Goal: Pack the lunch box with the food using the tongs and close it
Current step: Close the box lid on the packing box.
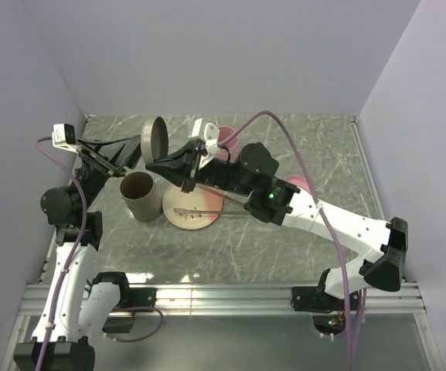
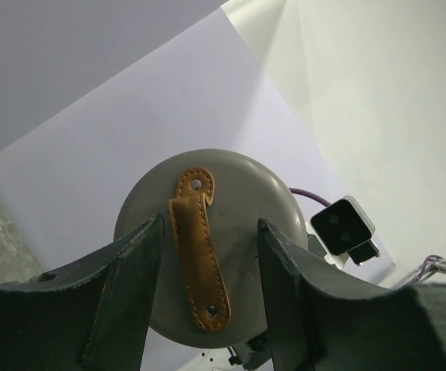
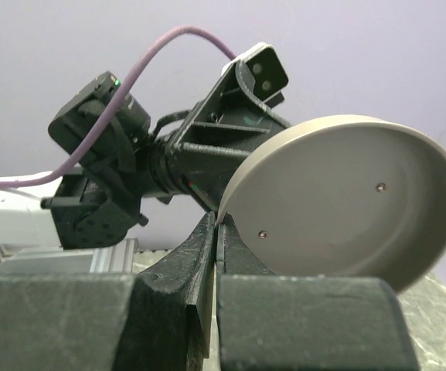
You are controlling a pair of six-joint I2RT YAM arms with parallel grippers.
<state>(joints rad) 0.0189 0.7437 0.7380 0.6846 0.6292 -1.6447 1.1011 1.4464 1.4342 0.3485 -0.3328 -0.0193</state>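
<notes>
Two claws meet at the lid (image 3: 338, 201), up in the air. The right claw (image 3: 216, 228) is pinched narrow on the lid's rim. The left claw (image 2: 209, 222) faces the lid's top, half wide, fingers either side of the tan strap (image 2: 199, 263) and seemingly clear of it. The strap's long axis runs along those fingers, so closing should squeeze its width. The lunch box (image 1: 137, 197) stands below the left claw; the tongs (image 1: 207, 210) lie on the plate (image 1: 178, 220) beneath the right claw.
</notes>
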